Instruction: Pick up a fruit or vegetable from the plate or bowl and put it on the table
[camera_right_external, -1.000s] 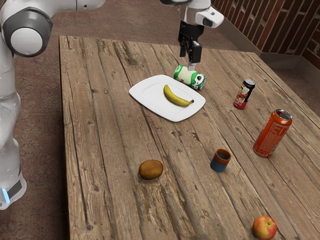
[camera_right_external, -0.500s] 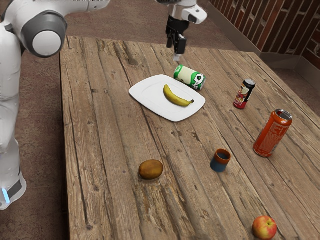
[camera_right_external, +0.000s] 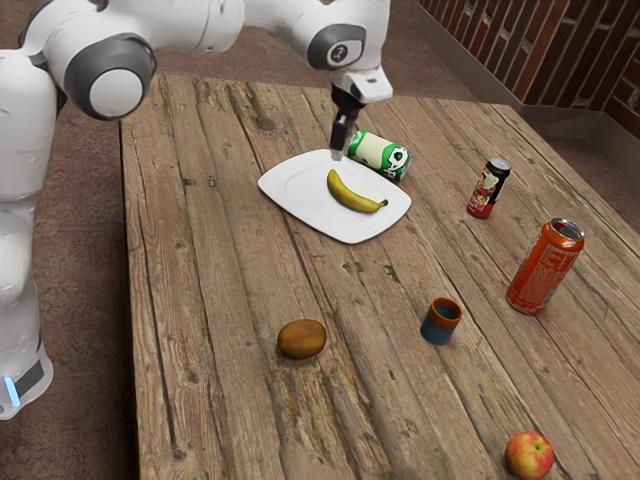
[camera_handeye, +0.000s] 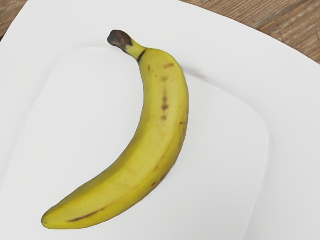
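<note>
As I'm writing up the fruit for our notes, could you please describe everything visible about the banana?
The banana is yellow, curved and unpeeled, with smooth-looking skin carrying small brown spots and a few darker streaks. Its short stem ends in a dark brown tip; the other end tapers to a blunt point. It lies on its side on the white plate, its stem toward the exterior view's right. Apart from the plate, nothing appears to touch it.

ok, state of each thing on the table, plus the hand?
banana: unpeeled, lying on the plate, not gripped
plate: flat, bearing the banana
green can: on its side
black-and-red can: upright
orange can: upright
cup: upright, contents unclear
brown oval item: resting on table
apple: whole as far as visible
hand: lowered near plate, banana not held
</note>
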